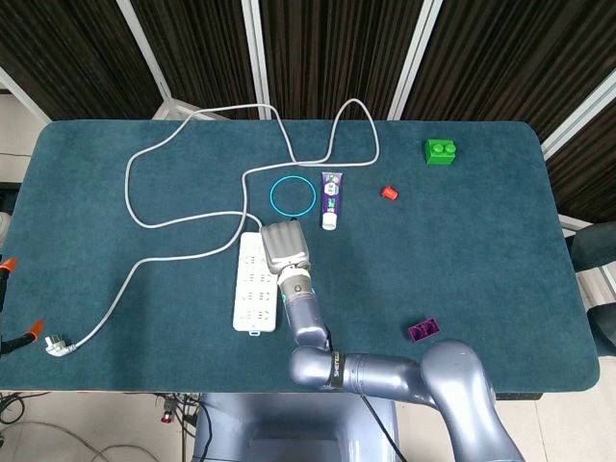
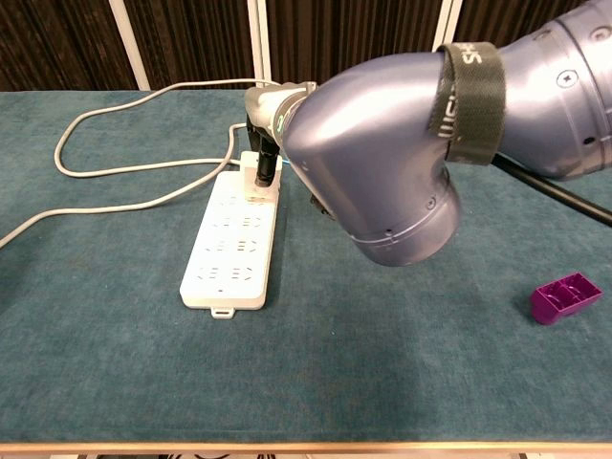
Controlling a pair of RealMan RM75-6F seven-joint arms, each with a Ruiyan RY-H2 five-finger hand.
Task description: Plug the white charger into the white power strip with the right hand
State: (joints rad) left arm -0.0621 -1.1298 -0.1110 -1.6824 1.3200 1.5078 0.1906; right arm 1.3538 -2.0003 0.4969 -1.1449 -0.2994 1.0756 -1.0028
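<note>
The right hand [image 1: 285, 246] grips the white charger [image 2: 256, 173] over the far end of the white power strip [image 2: 229, 251] on the surface — if the prongs miss the slots, pressing could skid the strip.

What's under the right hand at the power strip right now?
The right hand covers the far end of the white power strip. In the chest view its dark fingers press down on a white block there, likely the white charger. Prongs and socket are hidden.
</note>
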